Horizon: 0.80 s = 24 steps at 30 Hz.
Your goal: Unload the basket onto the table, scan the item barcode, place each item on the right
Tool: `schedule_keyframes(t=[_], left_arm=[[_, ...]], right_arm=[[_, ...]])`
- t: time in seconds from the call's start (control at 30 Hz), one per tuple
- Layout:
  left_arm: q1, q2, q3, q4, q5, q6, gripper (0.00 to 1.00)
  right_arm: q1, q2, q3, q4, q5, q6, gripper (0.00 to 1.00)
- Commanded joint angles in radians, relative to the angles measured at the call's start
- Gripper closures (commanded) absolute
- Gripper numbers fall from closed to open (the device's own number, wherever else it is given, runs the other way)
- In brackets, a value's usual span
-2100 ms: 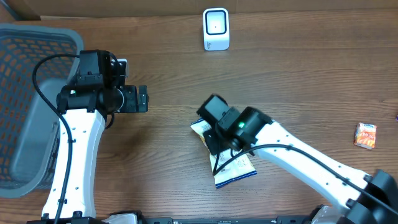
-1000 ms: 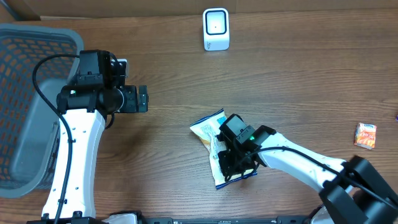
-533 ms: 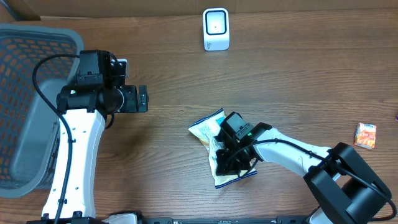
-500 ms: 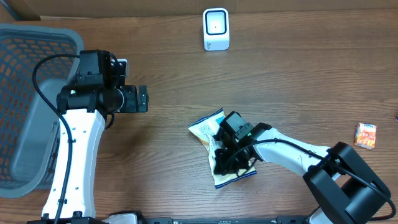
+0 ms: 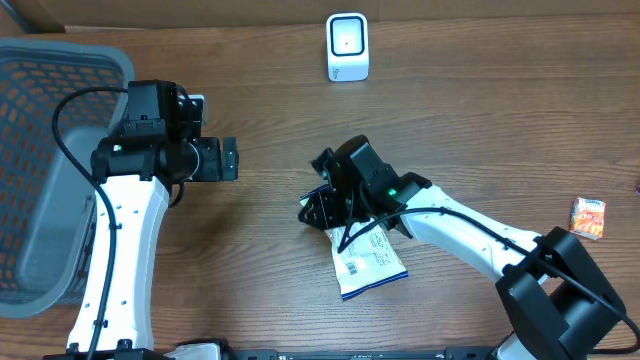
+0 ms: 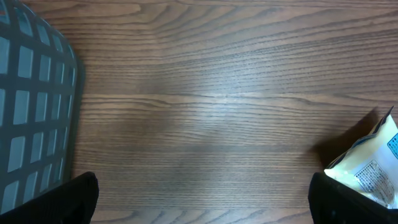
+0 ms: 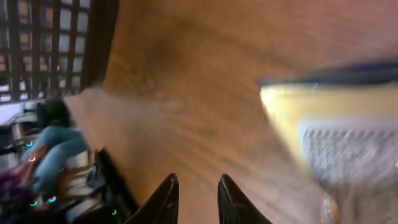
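Two spots are hard to read: the top end of the snack bag (image 5: 368, 262) is hidden under the right gripper (image 5: 313, 204), and the right wrist view is smeared with blur, so we can't read any print there. We see that gripper's fingertips (image 7: 169, 190) a narrow gap apart with wood showing through and nothing pinched. The bag lies off to their right in that view. Whether a finger touches the bag, we can't tell. We see the left gripper (image 5: 229, 158) wide open and empty over the table (image 5: 480, 130), near the basket (image 5: 40, 180). The basket is cut off by the left frame edge, and the right arm is cut off bottom right.

The bag lies flat mid-table, pale back face up, with a dark printed block too small to confirm as a barcode. Its long axis runs diagonal, from upper left under the gripper to lower right toward the near edge. Bare wood lies between it and the scanner (image 5: 347, 46), which stands well apart at the far edge. Small orange packet (image 5: 588, 217) sits near the right edge, well apart.
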Motion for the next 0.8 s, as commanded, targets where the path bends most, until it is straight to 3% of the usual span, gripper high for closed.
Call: schedule_keyframes(t=[0.0, 0.27, 0.47, 0.57, 0.63, 0.73, 0.77], left_arm=[[0.004, -0.007, 0.004, 0.001, -0.006, -0.009, 0.00], [0.004, -0.007, 0.004, 0.001, -0.006, -0.009, 0.00], [0.004, -0.007, 0.004, 0.001, -0.006, -0.009, 0.00], [0.004, -0.007, 0.004, 0.001, -0.006, -0.009, 0.00], [0.004, -0.007, 0.004, 0.001, -0.006, -0.009, 0.00], [0.004, -0.007, 0.004, 0.001, -0.006, -0.009, 0.00], [0.004, -0.007, 0.004, 0.001, -0.006, -0.009, 0.00]], right_arm=[[0.022, 0.037, 0.016, -0.022, 0.069, -0.076, 0.86], [0.053, 0.172, 0.019, 0.030, 0.180, -0.130, 0.87], [-0.023, 0.197, 0.093, -0.008, 0.529, -0.130, 0.89], [-0.077, 0.197, 0.174, -0.047, 0.554, -0.130, 0.86], [-0.113, 0.197, 0.230, -0.077, 0.554, -0.130, 0.77], [-0.150, 0.196, 0.325, -0.172, 0.515, -0.131, 0.44], [-0.154, 0.195, 0.355, -0.214, 0.484, -0.133, 0.24]])
